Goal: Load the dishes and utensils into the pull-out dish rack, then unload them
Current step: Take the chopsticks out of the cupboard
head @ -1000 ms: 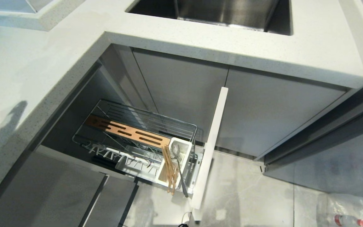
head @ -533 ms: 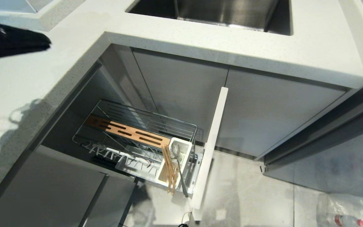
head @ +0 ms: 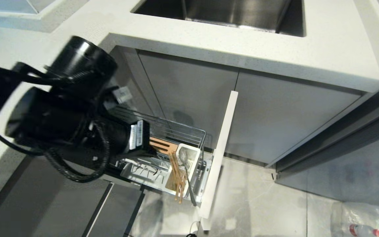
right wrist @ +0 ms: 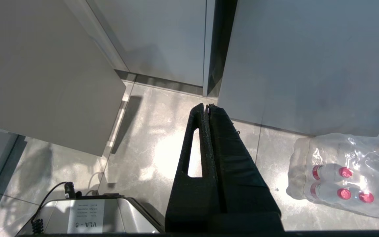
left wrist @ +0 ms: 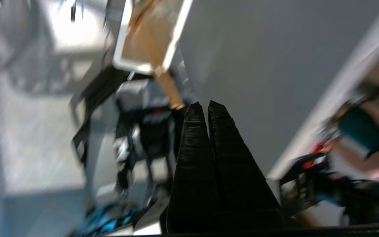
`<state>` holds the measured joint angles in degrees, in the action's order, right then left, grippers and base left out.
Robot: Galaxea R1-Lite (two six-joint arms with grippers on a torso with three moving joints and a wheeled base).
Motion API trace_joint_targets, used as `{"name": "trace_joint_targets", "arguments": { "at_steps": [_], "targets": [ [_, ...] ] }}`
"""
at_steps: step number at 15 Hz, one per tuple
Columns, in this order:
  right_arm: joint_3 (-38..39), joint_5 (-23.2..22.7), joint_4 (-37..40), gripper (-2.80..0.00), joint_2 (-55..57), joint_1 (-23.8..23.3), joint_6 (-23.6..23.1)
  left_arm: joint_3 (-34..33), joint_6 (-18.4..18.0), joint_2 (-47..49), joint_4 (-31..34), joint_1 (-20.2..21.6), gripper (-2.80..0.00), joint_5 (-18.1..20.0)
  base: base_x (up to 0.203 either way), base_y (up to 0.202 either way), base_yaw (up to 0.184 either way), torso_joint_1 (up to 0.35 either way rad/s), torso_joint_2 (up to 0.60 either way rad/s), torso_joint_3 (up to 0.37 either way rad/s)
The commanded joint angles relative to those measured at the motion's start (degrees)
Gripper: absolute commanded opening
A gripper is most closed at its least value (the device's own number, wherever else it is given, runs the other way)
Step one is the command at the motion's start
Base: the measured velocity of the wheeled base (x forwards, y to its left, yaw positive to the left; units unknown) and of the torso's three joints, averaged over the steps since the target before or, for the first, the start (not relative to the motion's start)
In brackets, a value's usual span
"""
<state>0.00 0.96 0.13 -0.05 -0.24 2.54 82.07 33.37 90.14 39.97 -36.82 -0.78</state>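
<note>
Two utensils sit loaded in the pull-out dish rack [head: 163, 154]: the chopsticks [head: 177, 179] and the spoon [head: 187, 171], both standing in the white cutlery box [head: 191, 153] at the rack's drawer-front end, handles poking out past the box rim toward the floor. No bowl or plate in any view, so the dishes aren't in the rack, at least in the part I can see.

Main change: a second ago my left arm [head: 64, 125] was absent from the head view, half a second ago only a dark edge showed over the counter [head: 209, 42], and now it fills the space above the rack's inner half, hiding most of the wooden strip [head: 159, 144]. Rack, drawer front [head: 220, 154] and utensils haven't shifted.

Left gripper [left wrist: 201, 104] is clenched with nothing between the fingers; in the wrist view, heavily blurred, the tips sit near the chopstick ends and the cutlery box. Contact: can't tell, looks apart.

Right gripper [right wrist: 206, 106] also clenched and empty, parked over the floor beside the rack's cabinet, near a pack of water bottles [right wrist: 344, 177].

My read: with empty fingers heading at already-loaded utensils, this looks like the start of unloading, chopsticks likely first. The fingers would need to spread before any pick.
</note>
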Motion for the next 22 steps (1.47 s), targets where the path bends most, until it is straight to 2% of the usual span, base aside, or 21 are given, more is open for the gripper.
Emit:
{"name": "trace_joint_targets", "arguments": {
  "at_steps": [1,4,5,10,16,22],
  "targets": [
    [0.09,0.0,-0.02,-2.8,0.05,0.0,0.01,1.05,0.18,8.5,2.63,-0.11,-2.8,0.08,0.0,0.0,0.0,0.0,0.0,0.0],
    [0.09,0.0,-0.05,-2.8,0.05,-0.02,0.01,3.92,0.21,15.12,8.05,0.33,-2.8,2.83,0.0,0.0,0.0,0.0,0.0,0.0],
    [0.09,0.0,0.01,-2.8,0.05,-0.02,0.01,4.25,0.25,16.24,8.43,0.64,0.0,4.31,0.0,0.0,0.0,0.0,0.0,0.0],
    [0.09,0.0,0.04,-2.8,0.05,-0.02,0.01,6.51,0.98,22.8,8.55,2.53,0.0,13.25,0.0,0.0,0.0,0.0,0.0,0.0],
    [0.09,0.0,-0.05,-2.8,0.05,-0.02,0.01,9.94,3.93,30.03,8.55,5.26,0.0,13.79,0.0,0.0,0.0,0.0,0.0,0.0],
    [0.09,0.0,-0.05,-2.8,0.05,0.0,0.01,11.24,4.94,33.24,9.43,5.34,0.0,14.7,0.0,0.0,0.0,0.0,0.0,0.0]
  ]
}}
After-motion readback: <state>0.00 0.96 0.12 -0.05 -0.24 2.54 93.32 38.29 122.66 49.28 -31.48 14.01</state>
